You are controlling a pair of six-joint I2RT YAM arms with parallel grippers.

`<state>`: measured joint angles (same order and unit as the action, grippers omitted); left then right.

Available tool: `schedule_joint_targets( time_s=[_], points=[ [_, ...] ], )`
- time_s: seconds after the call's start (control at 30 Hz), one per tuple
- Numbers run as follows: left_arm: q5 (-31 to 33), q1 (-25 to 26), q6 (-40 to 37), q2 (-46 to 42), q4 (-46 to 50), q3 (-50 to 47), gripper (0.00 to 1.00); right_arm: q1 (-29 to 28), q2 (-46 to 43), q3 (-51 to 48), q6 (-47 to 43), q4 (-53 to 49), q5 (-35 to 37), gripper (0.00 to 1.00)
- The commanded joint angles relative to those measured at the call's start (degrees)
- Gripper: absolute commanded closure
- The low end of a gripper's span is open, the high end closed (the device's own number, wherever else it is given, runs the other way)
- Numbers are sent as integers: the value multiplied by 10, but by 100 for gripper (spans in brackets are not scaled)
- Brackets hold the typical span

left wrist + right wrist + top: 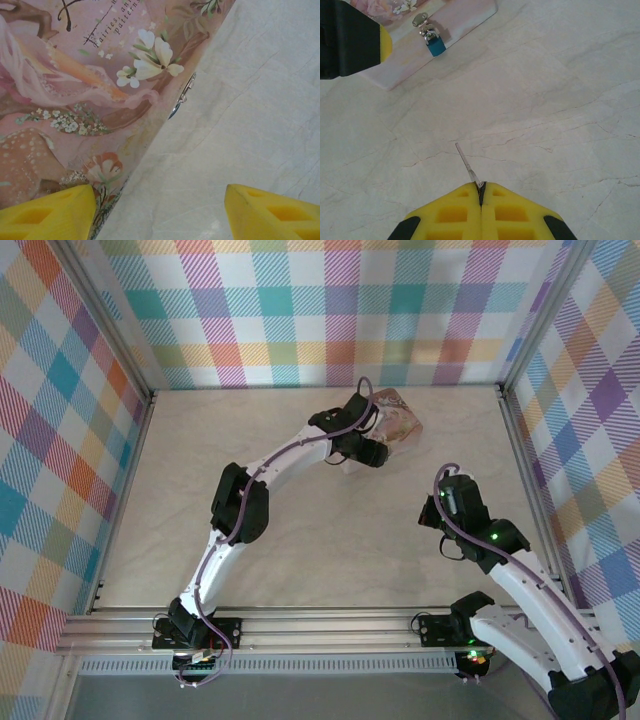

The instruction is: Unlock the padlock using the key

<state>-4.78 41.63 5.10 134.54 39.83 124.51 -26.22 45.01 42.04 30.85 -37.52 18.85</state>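
Padlock [436, 46] hangs on pink tin [462, 21], left pincer [160, 210] beside; key [467, 162] faces it.

**Top view.** The tin box [402, 420] lies on the table [300, 540] in the upper centre of the frame. The left gripper [372, 452] sits just to its lower left, at the end of an arm rising from the lower left. The right gripper [440, 502] stands right of centre, below the tin box and apart from it.

**Right wrist view.** The key [468, 161] juts up and left from between the fingertips at bottom centre. The padlock [435, 45] hangs on the tin box's near side at upper left, well apart from the key.

**Left wrist view.** The tin box lies at upper left, with bare table to its right. One finger [50, 212] is over the tin box's edge, the other [272, 212] over the table.
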Motion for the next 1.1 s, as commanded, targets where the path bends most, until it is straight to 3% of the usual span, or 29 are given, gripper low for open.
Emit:
schedule_joint_targets(
  time_s=[0.0,0.3,0.7,0.87,1.07],
  points=[
    [17,4,-9,-18,35,-55,30,3,2,12,-1,8,-5,100],
    [28,5,10,-135,-20,-233,30,3,16,10,-5,21,-17,100],
    [67,-6,46,-331,-68,-483,27,3,44,-11,-27,96,-108,100],
    [55,-42,57,-353,-81,-519,26,3,73,-5,-32,113,-145,100],
    [36,-79,42,-334,-88,-489,26,3,96,-6,-41,144,-207,100]
  ],
)
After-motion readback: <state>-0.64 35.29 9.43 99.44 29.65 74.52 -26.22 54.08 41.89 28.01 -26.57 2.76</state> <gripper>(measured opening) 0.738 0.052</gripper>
